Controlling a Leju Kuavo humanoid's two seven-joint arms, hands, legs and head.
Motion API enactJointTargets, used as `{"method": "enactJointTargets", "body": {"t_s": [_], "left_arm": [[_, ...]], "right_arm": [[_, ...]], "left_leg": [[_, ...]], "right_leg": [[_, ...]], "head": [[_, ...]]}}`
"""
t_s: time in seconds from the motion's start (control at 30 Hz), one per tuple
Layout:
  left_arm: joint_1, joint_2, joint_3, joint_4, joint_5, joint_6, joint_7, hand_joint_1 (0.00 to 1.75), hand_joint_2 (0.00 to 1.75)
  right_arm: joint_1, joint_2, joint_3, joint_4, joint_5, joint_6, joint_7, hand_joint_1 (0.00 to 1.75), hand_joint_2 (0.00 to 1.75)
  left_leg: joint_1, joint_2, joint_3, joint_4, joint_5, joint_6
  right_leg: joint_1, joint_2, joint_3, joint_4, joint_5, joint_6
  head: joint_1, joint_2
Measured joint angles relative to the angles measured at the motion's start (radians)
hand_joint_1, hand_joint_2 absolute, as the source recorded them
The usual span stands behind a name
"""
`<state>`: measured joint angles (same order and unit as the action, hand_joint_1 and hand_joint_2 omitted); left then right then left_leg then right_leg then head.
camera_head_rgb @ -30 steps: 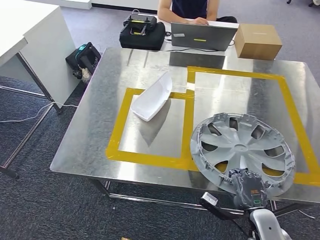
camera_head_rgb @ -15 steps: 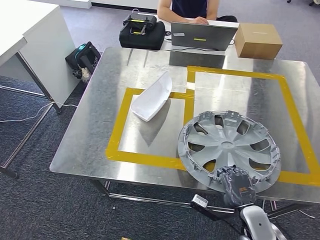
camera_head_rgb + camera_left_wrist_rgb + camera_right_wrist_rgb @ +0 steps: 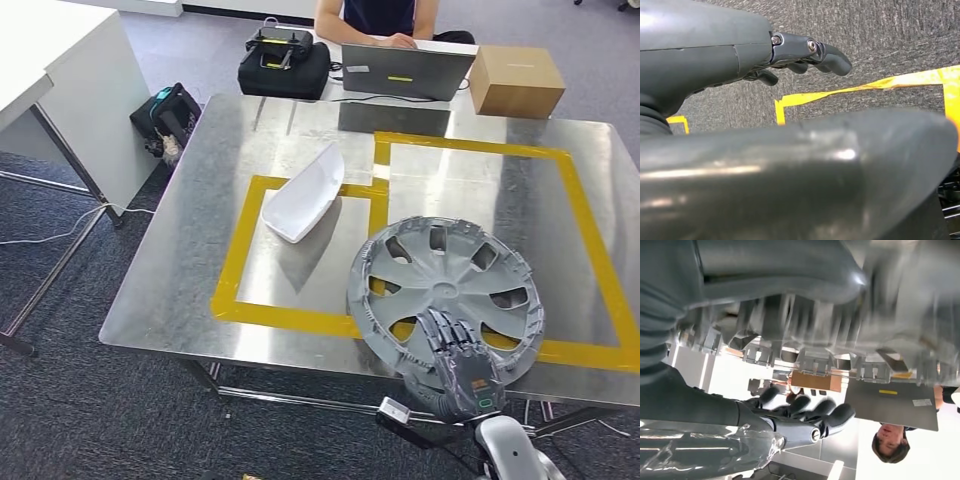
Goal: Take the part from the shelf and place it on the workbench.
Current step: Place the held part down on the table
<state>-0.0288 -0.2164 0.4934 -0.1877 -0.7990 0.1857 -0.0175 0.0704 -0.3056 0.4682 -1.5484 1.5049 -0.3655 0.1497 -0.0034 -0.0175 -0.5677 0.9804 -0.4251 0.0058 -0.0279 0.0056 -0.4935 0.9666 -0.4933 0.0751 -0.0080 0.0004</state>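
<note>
The part is a grey plastic wheel cover point(image 3: 445, 290), tilted a little over the near right of the steel workbench point(image 3: 211, 200), across the yellow tape point(image 3: 302, 318). My right hand point(image 3: 460, 370) is open at its near rim, with fingers held clear above the top face. In the right wrist view the ribbed underside of the wheel cover point(image 3: 810, 340) runs just above my dark fingers point(image 3: 806, 415). My left hand point(image 3: 806, 52) hangs over the carpet with its fingers stretched out and holds nothing.
A white curved part point(image 3: 304, 195) lies inside the left taped square. A laptop point(image 3: 407, 72), a cardboard box point(image 3: 515, 82) and a black bag point(image 3: 285, 62) stand at the far edge, where a person point(image 3: 377, 18) sits. A white desk point(image 3: 60, 80) stands left.
The wheel cover has shifted left and further onto the workbench with my right hand. The hand's fingers now show spread over the rim.
</note>
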Motion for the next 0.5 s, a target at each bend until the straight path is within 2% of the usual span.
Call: {"method": "enactJointTargets", "body": {"t_s": [0.27,0.43,0.5], "left_arm": [[0.0,0.002,0.001,0.0,0.0,0.0,-0.001,0.0,0.0],[0.0,0.003,0.002,0.0,0.002,0.003,-0.001,0.0,0.0],[-0.001,0.003,0.003,0.0,0.002,0.003,-0.001,0.0,0.0]], "right_arm": [[0.0,0.0,0.003,0.0,0.0,0.0,0.0,0.0,0.0],[0.0,0.0,0.005,0.0,0.0,0.0,0.0,0.0,0.0],[-0.001,-0.001,0.006,-0.001,0.0,-0.001,0.0,0.0,0.0]], "left_leg": [[-0.003,0.0,0.0,0.003,-0.003,0.003],[-0.005,0.0,0.001,0.001,-0.005,0.016],[0.0,0.002,0.006,-0.008,-0.002,0.025]], "right_leg": [[-0.002,0.0,0.001,-0.002,0.001,0.003],[-0.007,0.0,0.002,-0.005,0.0,0.015],[-0.006,0.0,-0.015,0.033,-0.025,0.017]], "head": [[0.0,0.0],[0.0,0.0],[0.002,0.0]]}}
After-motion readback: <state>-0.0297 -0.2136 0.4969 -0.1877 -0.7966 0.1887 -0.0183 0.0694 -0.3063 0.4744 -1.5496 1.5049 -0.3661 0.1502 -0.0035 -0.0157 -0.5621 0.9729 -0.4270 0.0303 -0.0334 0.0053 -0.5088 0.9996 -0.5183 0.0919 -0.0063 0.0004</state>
